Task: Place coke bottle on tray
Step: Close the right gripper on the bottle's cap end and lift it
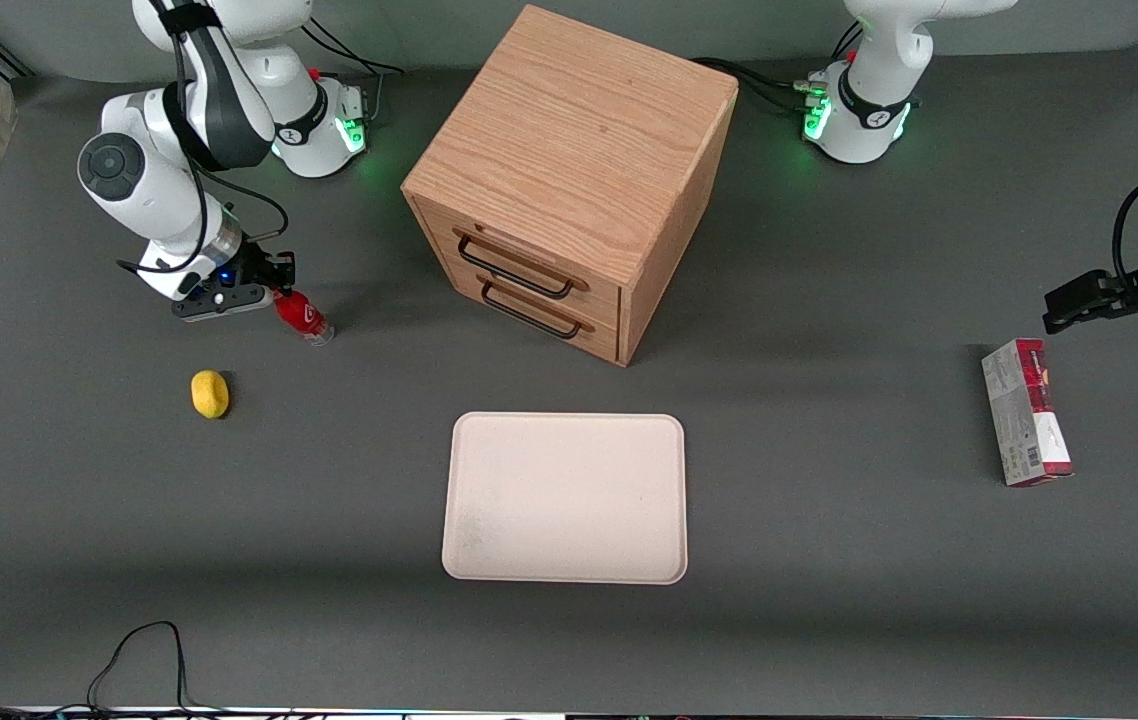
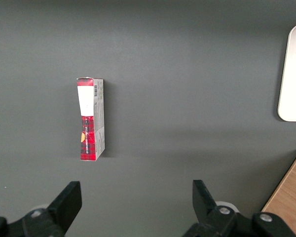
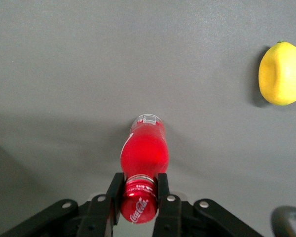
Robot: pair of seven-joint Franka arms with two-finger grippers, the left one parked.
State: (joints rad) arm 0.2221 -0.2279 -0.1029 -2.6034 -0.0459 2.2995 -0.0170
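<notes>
Coke bottle (image 1: 303,317): small, red, upright, clear base on or just above the table toward the working arm's end. Held at the neck, just under the cap, by the gripper (image 3: 139,190), whose fingers (image 3: 115,190) are closed against both sides of it.

Step in hand: grasp made; the lift and carry appear not yet begun.

Tray (image 1: 565,497): cream, bare, low rim; nearer the front camera than the wooden cabinet (image 1: 569,180).

Next move, by my reckoning: raise the bottle off the table, carry it toward the tray, clear the rim and set it down inside.

Room: open table between bottle and tray. Lemon (image 1: 210,393) sits near the bottle, nearer the camera, apart from it; the cabinet corner stands beside the likely path.
</notes>
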